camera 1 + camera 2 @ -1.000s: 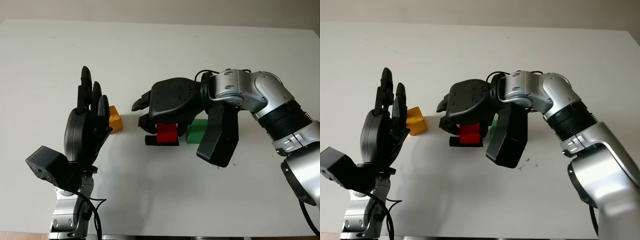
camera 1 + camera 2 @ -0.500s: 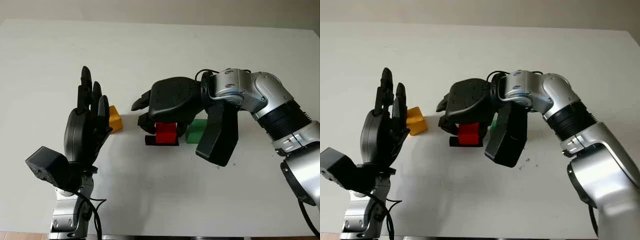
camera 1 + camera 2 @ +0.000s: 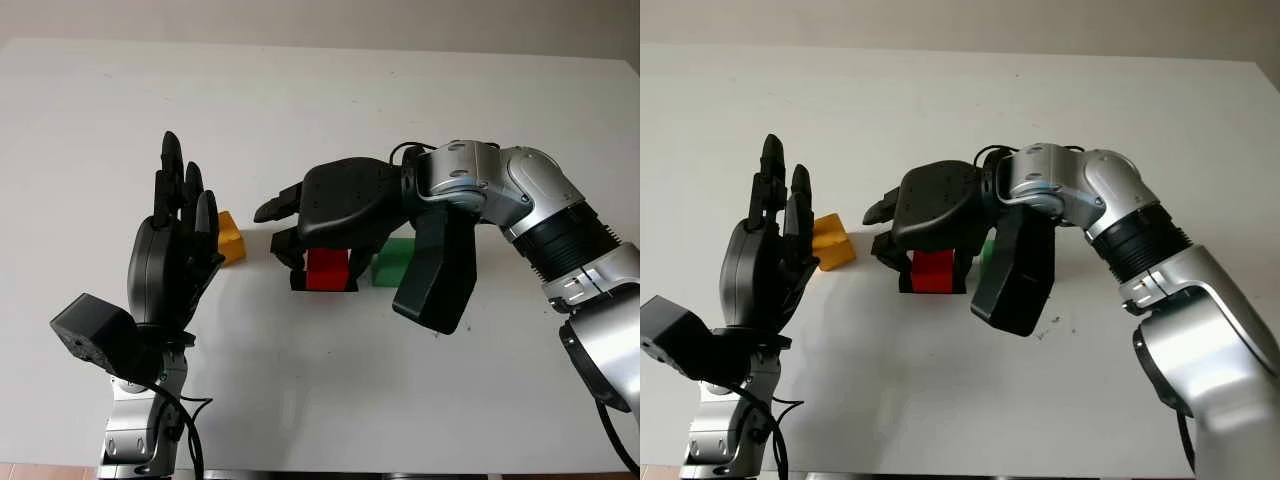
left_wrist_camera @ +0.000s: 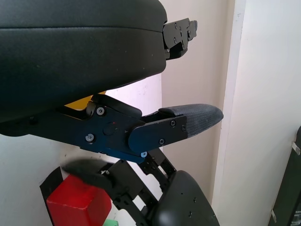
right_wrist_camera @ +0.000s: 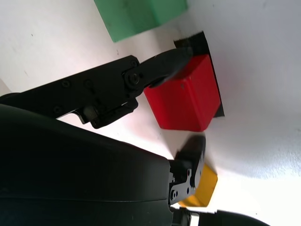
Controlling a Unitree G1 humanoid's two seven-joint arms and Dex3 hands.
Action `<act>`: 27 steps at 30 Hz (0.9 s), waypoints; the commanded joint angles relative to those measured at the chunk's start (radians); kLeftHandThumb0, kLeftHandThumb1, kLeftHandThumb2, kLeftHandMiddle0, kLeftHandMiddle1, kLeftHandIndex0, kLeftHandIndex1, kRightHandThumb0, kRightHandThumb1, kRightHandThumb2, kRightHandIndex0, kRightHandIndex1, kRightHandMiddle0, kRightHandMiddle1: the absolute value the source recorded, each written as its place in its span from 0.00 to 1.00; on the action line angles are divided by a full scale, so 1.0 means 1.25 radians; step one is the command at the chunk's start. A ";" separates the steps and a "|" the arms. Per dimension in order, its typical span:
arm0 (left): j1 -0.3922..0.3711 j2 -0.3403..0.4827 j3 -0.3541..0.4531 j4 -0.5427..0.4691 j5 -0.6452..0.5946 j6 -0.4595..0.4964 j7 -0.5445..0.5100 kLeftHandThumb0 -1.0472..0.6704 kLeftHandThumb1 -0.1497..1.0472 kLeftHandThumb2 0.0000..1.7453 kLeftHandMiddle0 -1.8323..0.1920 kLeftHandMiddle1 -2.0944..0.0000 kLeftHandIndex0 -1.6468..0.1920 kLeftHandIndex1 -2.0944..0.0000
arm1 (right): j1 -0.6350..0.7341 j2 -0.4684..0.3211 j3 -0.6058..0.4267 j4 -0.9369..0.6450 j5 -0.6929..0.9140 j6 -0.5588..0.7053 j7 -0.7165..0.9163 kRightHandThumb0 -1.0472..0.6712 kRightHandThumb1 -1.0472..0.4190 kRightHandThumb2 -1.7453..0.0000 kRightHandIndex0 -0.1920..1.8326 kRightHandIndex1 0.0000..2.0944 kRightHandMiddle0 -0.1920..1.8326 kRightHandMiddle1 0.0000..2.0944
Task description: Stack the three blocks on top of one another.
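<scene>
Three blocks are lying mid-frame on a white table (image 3: pixel 300 90). Left hand (image 3: pixel 175 250) is standing open, lower left. Yellow block (image 3: pixel 231 238) is sitting just beside it. Right hand (image 3: pixel 330 215) is opening around the red block (image 3: pixel 327 268) at centre. Green block (image 3: pixel 392 262) is lying just right.

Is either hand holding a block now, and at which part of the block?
The right hand is opening around the red block, no longer holding it. The left hand is open beside the yellow block, holding nothing.
</scene>
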 commanded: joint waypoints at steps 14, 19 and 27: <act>0.012 0.004 0.006 -0.014 -0.002 0.002 0.003 0.25 1.00 0.34 0.99 0.97 1.00 0.98 | -0.027 -0.118 -0.102 -0.022 0.109 0.042 0.075 0.07 0.10 0.96 0.00 0.00 0.00 0.00; 0.010 0.001 0.008 -0.013 -0.002 0.002 0.006 0.26 1.00 0.34 0.99 0.97 0.99 0.98 | 0.013 -0.161 -0.196 -0.099 0.253 0.197 0.166 0.11 0.07 0.96 0.00 0.00 0.00 0.00; 0.005 0.006 0.016 -0.015 -0.015 0.011 0.000 0.24 1.00 0.33 0.99 0.97 0.99 0.98 | 0.123 -0.193 -0.312 -0.159 0.342 0.353 0.144 0.07 0.01 0.95 0.00 0.00 0.00 0.01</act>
